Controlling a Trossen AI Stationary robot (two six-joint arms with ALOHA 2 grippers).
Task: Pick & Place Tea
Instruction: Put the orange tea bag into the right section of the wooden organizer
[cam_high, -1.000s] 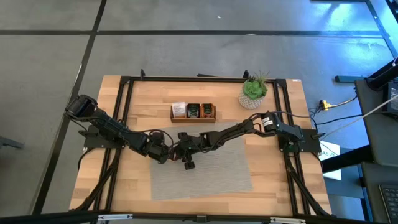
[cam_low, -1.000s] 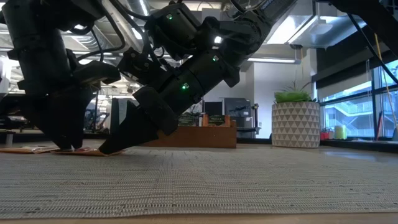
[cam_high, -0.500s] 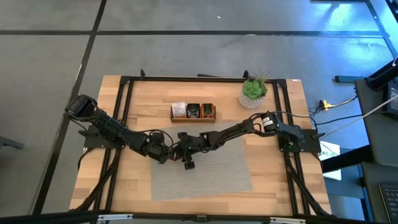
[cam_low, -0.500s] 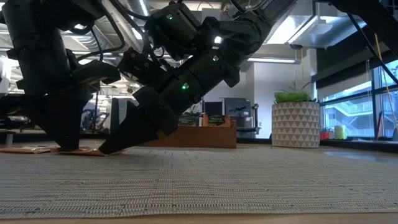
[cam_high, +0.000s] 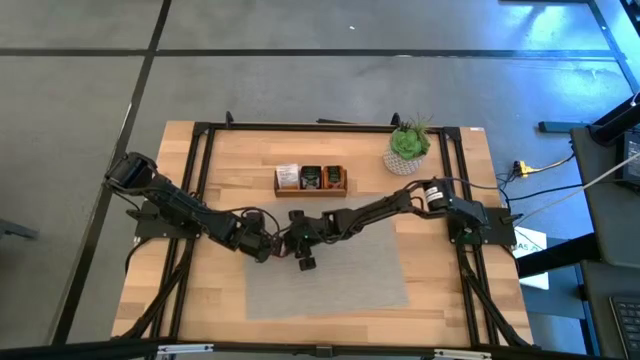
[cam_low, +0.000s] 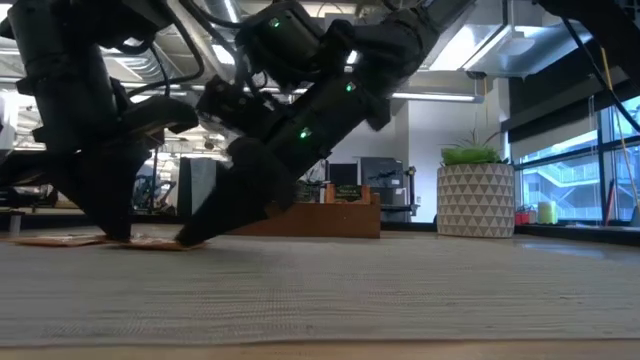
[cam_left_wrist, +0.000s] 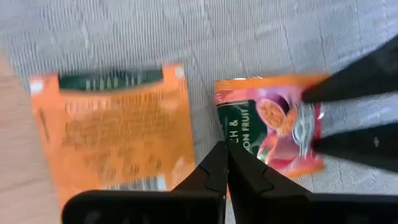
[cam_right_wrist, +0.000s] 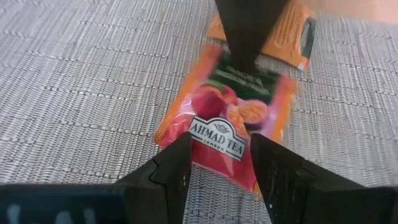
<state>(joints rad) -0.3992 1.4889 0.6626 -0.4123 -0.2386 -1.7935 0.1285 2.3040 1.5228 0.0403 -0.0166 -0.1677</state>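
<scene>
Two tea sachets lie flat at the left edge of the grey mat (cam_high: 340, 275). One is plain orange (cam_left_wrist: 112, 134); the other is an orange passion-fruit sachet (cam_right_wrist: 233, 118) with a green end. My left gripper (cam_left_wrist: 224, 163) is shut, pointing down at that green end. My right gripper (cam_right_wrist: 217, 165) is open and comes in low from the right. Its fingers stand on either side of the sachet's opposite end. The wooden tray (cam_high: 310, 180) with more sachets stands farther back. My left gripper presses its shut fingertips (cam_right_wrist: 245, 59) from above onto the passion-fruit sachet's green end (cam_left_wrist: 231, 127), and the sachet lies flat on the mat. My right gripper's fingers (cam_left_wrist: 348, 84) flank the sachet's other end; whether they touch it I cannot tell.
A potted plant (cam_high: 408, 148) stands at the far right of the table, right of the tray. The black frame rails (cam_high: 200, 180) run along both table sides. The mat stretches bare toward the near and right edges (cam_low: 400, 290).
My right gripper has risen slightly. My left gripper has stayed pressed down in place.
</scene>
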